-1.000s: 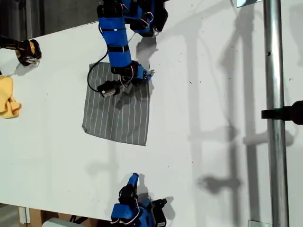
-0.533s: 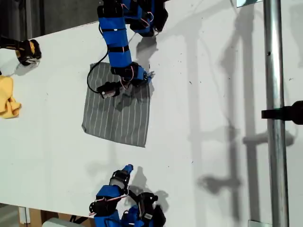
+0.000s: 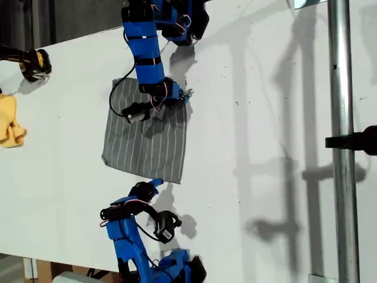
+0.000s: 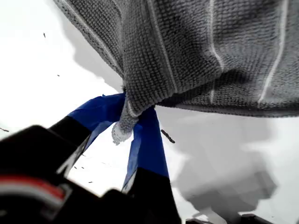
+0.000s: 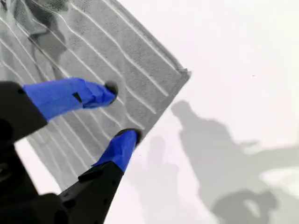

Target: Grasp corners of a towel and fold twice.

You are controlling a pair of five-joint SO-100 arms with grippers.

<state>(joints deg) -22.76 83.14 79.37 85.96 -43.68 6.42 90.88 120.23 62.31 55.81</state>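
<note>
Now one corner is pinched and one is not

The towel (image 3: 144, 144) lies mostly flat on the white worktop (image 3: 265, 118), grey with thin white stripes. My first gripper (image 3: 179, 97) is at the towel's top right corner in the exterior view. In the first wrist view its blue fingers (image 4: 145, 140) are pressed together on that corner (image 4: 122, 130), and the cloth there is lifted a bit off the worktop.

My second gripper (image 3: 154, 184) is at the towel's other edge, near its bottom right corner in the exterior view. In the second wrist view its fingers (image 5: 74, 95) are wide apart. One tip is over the stripes and the other is right at the towel's edge. They hold nothing. The corner (image 5: 184, 73) lies just past them, flat.

A yellow cloth (image 3: 9, 121) sits well apart at the exterior view's left.
</note>
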